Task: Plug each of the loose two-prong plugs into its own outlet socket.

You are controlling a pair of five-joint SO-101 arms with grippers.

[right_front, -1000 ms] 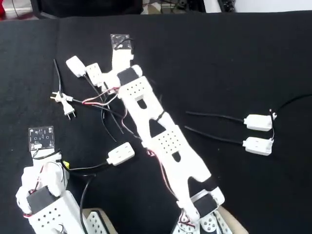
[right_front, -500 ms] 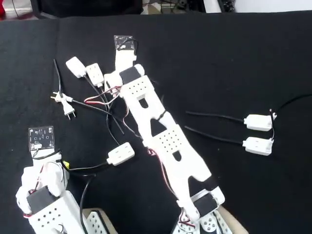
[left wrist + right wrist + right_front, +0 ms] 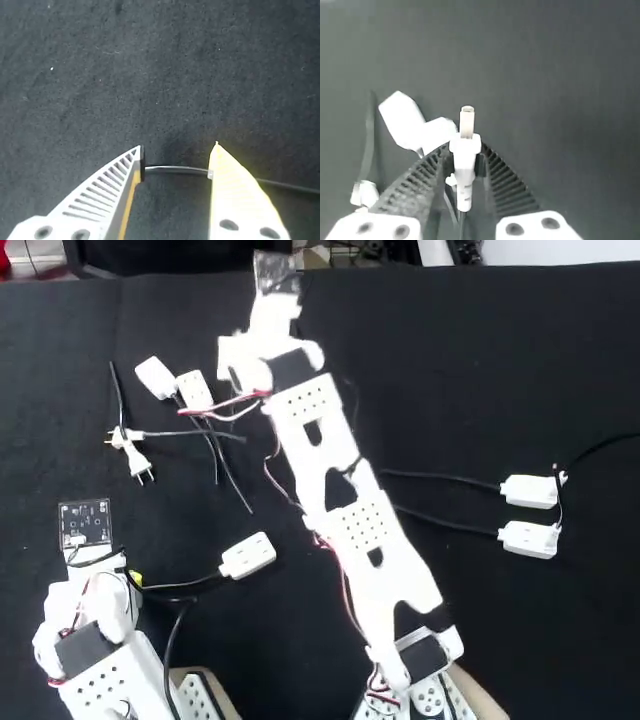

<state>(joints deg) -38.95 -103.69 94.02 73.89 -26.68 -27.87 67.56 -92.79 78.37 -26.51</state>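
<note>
The black worktop (image 3: 480, 370) spreads across most of what I can see from above. The right arm (image 3: 340, 500) is the biggest thing on it, stretched from the near edge diagonally to the far left part of the surface. The left arm (image 3: 90, 640) sits folded at the near left corner.

On the right side, the rear right socket (image 3: 530, 490) and the front right socket (image 3: 528, 538) lie just beside each other, each with a black lead running towards the right arm. The middle socket (image 3: 247, 554) lies between the two arms, its lead running to the left arm. At the far left, the outer left socket (image 3: 155, 375) and the inner left socket (image 3: 195, 390) lie close together, just beside the right arm's wrist. Through the right wrist camera I see both of these a little beyond the jaw tips.

The right jaws are clamped on a white plug (image 3: 464, 150), which stands upright between them with its prong end sticking out past the tips.

The loose plugs (image 3: 130, 448) lie together on the worktop nearer than the left sockets, well apart from the left arm.

The left jaws stand apart over bare worktop, and a thin black cable (image 3: 175, 170) crosses the gap between their tips.
</note>
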